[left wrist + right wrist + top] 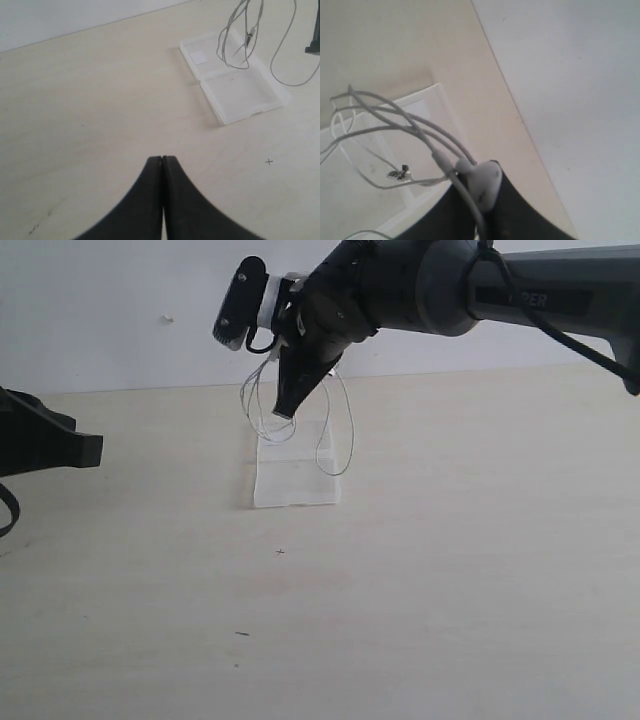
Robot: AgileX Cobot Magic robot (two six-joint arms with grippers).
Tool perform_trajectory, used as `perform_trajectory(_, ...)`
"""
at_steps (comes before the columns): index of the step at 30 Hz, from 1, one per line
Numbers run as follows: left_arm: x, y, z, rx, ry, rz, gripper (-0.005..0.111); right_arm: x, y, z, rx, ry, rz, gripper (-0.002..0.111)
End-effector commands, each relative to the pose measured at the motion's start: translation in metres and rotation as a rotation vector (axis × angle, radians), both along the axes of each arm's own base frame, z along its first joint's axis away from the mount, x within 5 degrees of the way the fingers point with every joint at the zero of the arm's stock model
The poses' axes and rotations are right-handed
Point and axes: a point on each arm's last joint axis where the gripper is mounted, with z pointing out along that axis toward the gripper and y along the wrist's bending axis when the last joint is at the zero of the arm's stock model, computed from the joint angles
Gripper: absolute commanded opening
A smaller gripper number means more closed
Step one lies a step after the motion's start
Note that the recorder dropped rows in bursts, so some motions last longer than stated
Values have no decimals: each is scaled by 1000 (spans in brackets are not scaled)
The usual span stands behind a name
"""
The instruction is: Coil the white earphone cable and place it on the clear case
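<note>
Right gripper point(286, 408): fingers together, clamped on a white earbud end of the white earphone cable point(482, 181); held raised above the table point(460, 580).
White earphone cable: hangs from the right gripper in several loose loops beneath its fingertips; one wider loop drops to one side of them.
Clear case point(295, 488): lies flat on the table, directly below the right gripper and under the hanging loops. Whether the lowest loop touches it cannot be told.
Case label point(199, 57): small white square near one corner.
Left gripper point(161, 161): fingers pressed together, holding nothing, raised over the table; the case lies ahead of it, well apart.
</note>
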Motion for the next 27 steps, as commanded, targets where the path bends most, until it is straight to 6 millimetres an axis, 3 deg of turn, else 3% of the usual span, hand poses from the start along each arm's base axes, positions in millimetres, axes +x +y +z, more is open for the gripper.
perform_trajectory(1, 0, 0, -1, -16, 1, 9, 0, 3, -4, 4, 117, 25, -118, 0)
perform_trajectory(7, 0, 0, 0, -17, -1, 8, 0, 4, -5, 4, 224, 54, -211, 0)
perform_trajectory(18, 1, 0, 0, -20, -6, 5, 0, 6, 1, 9, 658, 150, -493, 0)
perform_trajectory(27, 1, 0, 0, -20, -6, 5, 0, 8, -3, 9, 665, 148, -503, 0)
